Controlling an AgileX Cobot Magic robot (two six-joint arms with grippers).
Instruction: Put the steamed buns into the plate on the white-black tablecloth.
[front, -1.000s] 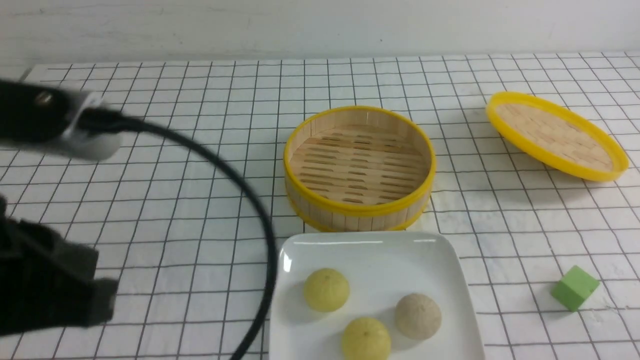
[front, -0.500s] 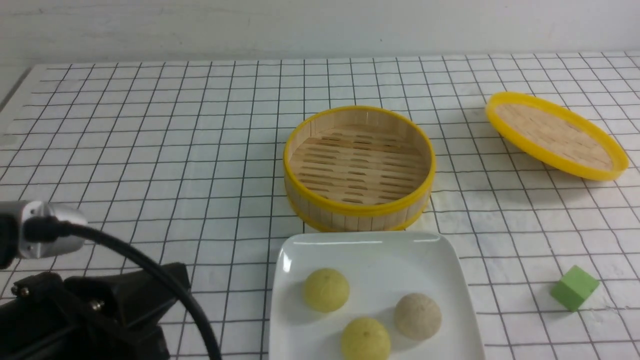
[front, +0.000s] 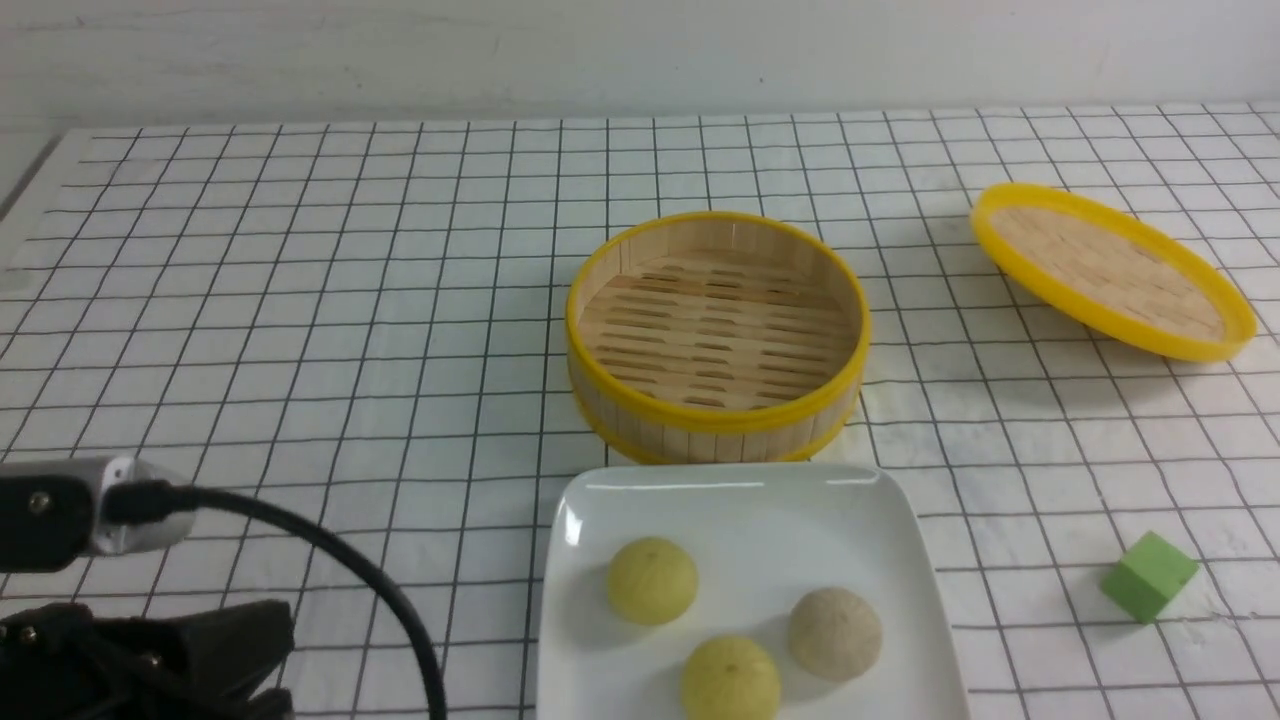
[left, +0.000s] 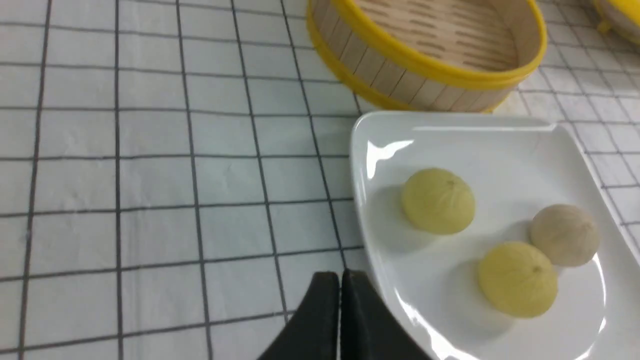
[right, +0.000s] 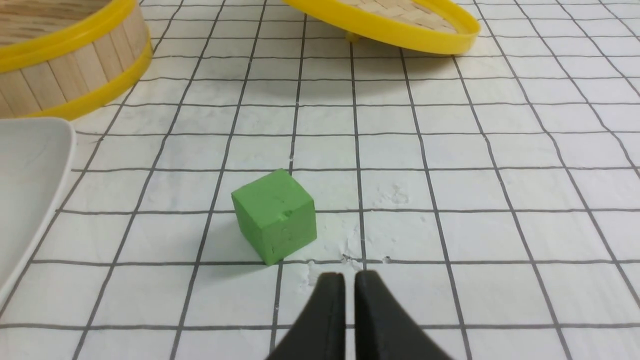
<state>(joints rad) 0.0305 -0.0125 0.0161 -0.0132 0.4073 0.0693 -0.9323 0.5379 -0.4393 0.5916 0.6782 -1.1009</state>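
Three steamed buns lie in the white square plate (front: 740, 480) on the white-black tablecloth (front: 300, 300): a pale yellow one (front: 652, 580), a second yellow one (front: 730, 678) and a beige-grey one (front: 835, 633). The left wrist view shows the same buns (left: 438, 201) in the plate (left: 450, 135). My left gripper (left: 341, 280) hovers just off the plate's near-left edge, shut and empty. The left arm (front: 140, 650) shows low at the front-left corner. My right gripper (right: 350, 281) hangs over bare cloth near the green cube, its fingers almost touching, with nothing between them.
An empty bamboo steamer basket (front: 718, 335) with a yellow rim stands just behind the plate. Its lid (front: 1112, 270) lies tilted at the back right. A green cube (front: 1150, 575) sits right of the plate, close in front of the right gripper.
The left arm has dropped and drawn back toward the front-left corner, with its cable trailing. The buns, plate, basket and cube have not moved.
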